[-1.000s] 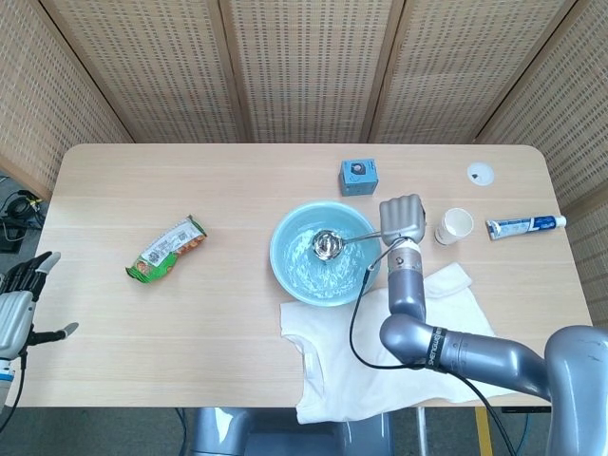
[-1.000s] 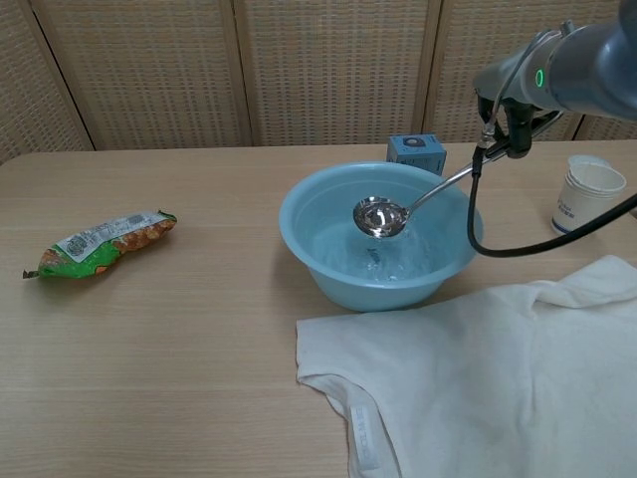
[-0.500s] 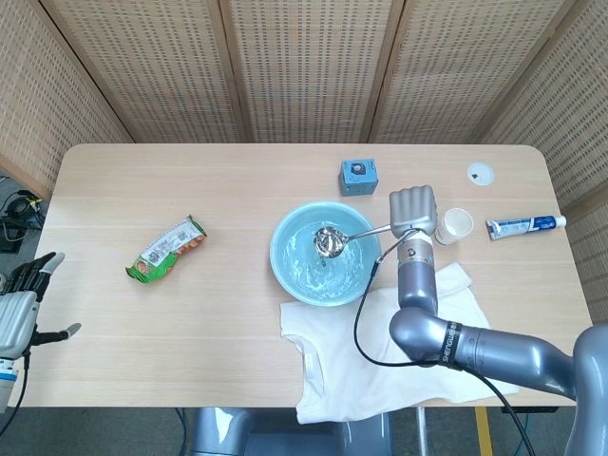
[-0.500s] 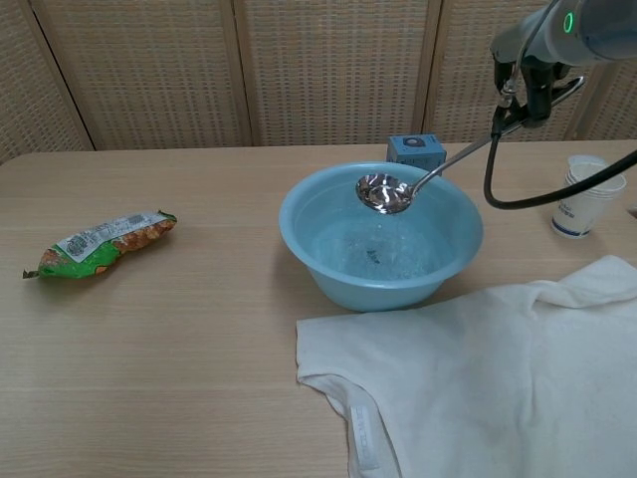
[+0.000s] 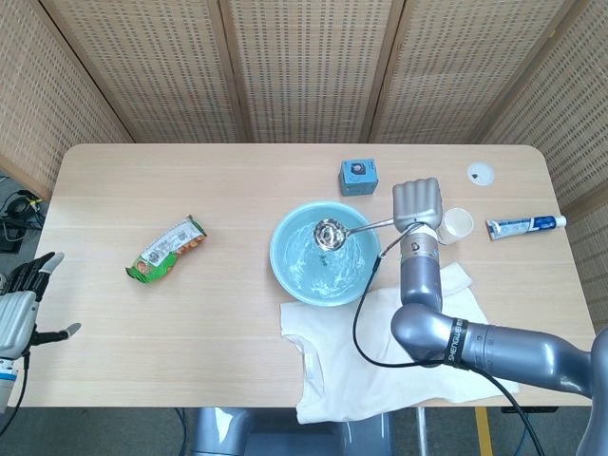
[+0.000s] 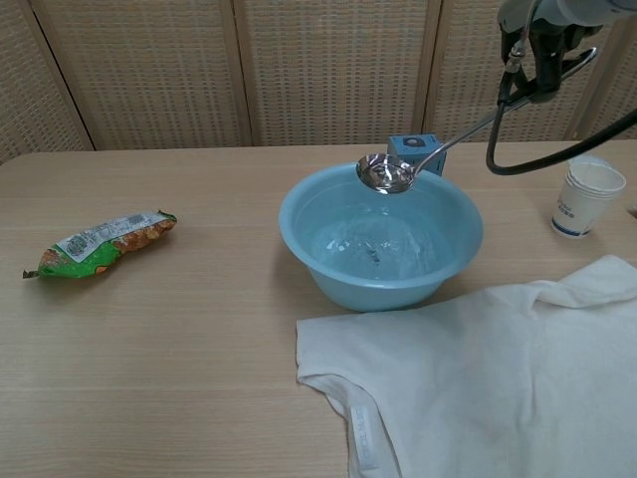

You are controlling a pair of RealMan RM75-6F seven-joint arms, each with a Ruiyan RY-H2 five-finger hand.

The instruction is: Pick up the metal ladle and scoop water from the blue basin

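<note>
The metal ladle (image 6: 388, 174) is held by its handle in the right hand (image 5: 418, 204), right of centre in the head view, with the fingers wrapped around the handle end. In the chest view the ladle's bowl is seen raised clear of the water, level with the far rim of the blue basin (image 6: 299, 224) and above its upper middle; a shine inside the bowl suggests water is carried, though that cannot be told for certain. The step in hand is judged to be the lift at the end of the scoop. For the next move the bowl should be kept level and over the basin so that nothing is spilled onto the white cloth (image 6: 498, 378) lying just in front of the basin at lower right, or onto the paper cup (image 6: 587, 199) at the right edge. The left hand (image 5: 19, 304) is seen at the lower left edge of the head view, off the table, released and holding nothing, its fingers apart.
</note>
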